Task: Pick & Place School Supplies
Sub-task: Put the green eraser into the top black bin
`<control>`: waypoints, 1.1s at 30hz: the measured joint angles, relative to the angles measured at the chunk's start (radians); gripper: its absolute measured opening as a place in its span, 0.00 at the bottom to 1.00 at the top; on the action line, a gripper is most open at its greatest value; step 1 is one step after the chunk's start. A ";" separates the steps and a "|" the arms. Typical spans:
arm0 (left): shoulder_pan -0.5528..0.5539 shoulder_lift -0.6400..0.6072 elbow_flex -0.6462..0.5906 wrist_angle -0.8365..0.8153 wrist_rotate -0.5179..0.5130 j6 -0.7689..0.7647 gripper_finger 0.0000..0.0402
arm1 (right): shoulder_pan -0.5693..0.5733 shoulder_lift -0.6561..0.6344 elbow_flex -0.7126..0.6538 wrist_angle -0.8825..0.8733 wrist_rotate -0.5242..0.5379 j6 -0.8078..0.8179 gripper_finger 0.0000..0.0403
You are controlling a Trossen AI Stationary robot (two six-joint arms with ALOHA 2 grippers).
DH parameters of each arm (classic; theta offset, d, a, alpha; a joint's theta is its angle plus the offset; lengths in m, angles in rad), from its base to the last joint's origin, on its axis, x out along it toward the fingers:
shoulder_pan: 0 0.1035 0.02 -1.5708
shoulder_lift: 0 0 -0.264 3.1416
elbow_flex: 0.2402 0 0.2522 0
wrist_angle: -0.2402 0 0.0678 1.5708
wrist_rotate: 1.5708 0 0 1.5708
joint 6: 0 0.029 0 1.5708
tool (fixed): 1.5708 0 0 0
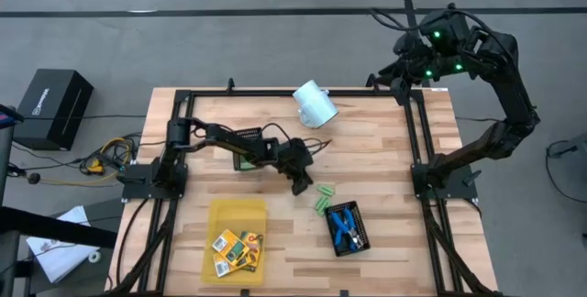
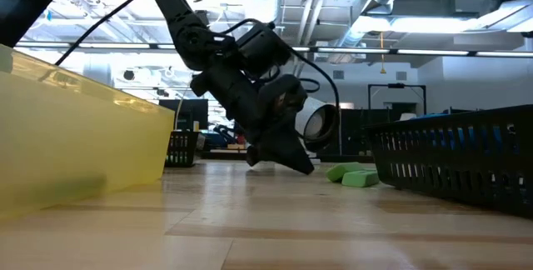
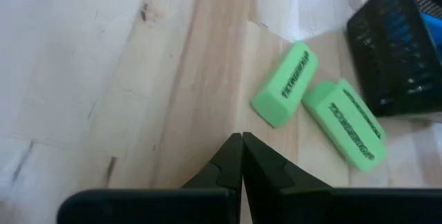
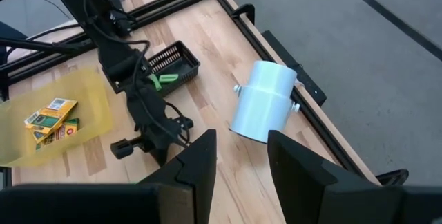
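Your work surface is a wooden table [image 1: 385, 159] edged by a black frame, set in a hall with ceiling ducts and strip lights. A white cup [image 1: 315, 104] lies on its side near the far edge. Your left gripper [image 1: 302, 185] hangs just above the wood, fingers pressed together and empty, near two green oblong pieces [image 3: 314, 103] beside the black mesh tray [image 1: 349, 229] holding the blue-handled tools [image 1: 344, 225]. The orange-yellow boxes [image 1: 236, 247] lie in the yellow tray [image 1: 237, 212]. Your right gripper [image 4: 240, 156], partly spread and empty, waits above the far right corner.
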 joint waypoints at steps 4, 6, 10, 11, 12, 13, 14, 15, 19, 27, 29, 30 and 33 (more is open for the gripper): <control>-0.008 0.001 0.001 0.011 0.010 -0.018 0.00 | 0.000 0.000 0.000 0.004 0.000 0.000 0.30; -0.018 0.000 0.001 0.046 0.023 -0.045 0.00 | 0.000 0.000 0.000 0.004 0.000 0.000 0.30; -0.043 -0.031 0.003 0.137 0.048 -0.093 0.00 | 0.000 0.001 0.000 0.005 0.000 0.008 0.30; -0.049 -0.038 0.004 0.152 0.049 -0.095 0.00 | -0.002 0.001 0.000 0.006 0.000 0.011 0.30; -0.055 -0.046 0.005 0.158 0.049 -0.096 0.00 | -0.006 0.001 0.000 0.005 0.000 0.012 0.30; -0.059 -0.055 0.004 0.153 0.049 -0.097 0.00 | -0.010 0.001 0.000 0.006 0.000 0.012 0.30; -0.063 -0.065 0.004 0.155 0.049 -0.097 0.00 | -0.015 0.001 0.000 0.007 0.000 0.011 0.30; -0.066 -0.079 0.003 0.155 0.049 -0.098 0.00 | -0.019 0.001 0.000 0.008 0.000 0.011 0.30; -0.069 -0.127 0.006 0.175 0.052 -0.079 0.00 | -0.040 0.002 0.000 0.006 0.001 -0.015 0.30; -0.054 -0.133 0.005 0.154 0.108 0.084 0.07 | -0.086 0.004 0.000 0.005 0.001 -0.028 0.30; -0.054 -0.134 0.005 0.142 0.132 0.141 0.12 | -0.096 0.004 0.000 0.004 0.000 -0.024 0.30; -0.053 -0.134 0.005 0.138 0.147 0.164 0.15 | -0.099 0.004 0.000 0.004 0.000 -0.018 0.30; -0.036 -0.134 0.038 0.072 0.227 0.200 0.24 | -0.103 0.004 0.000 0.002 0.000 0.014 0.30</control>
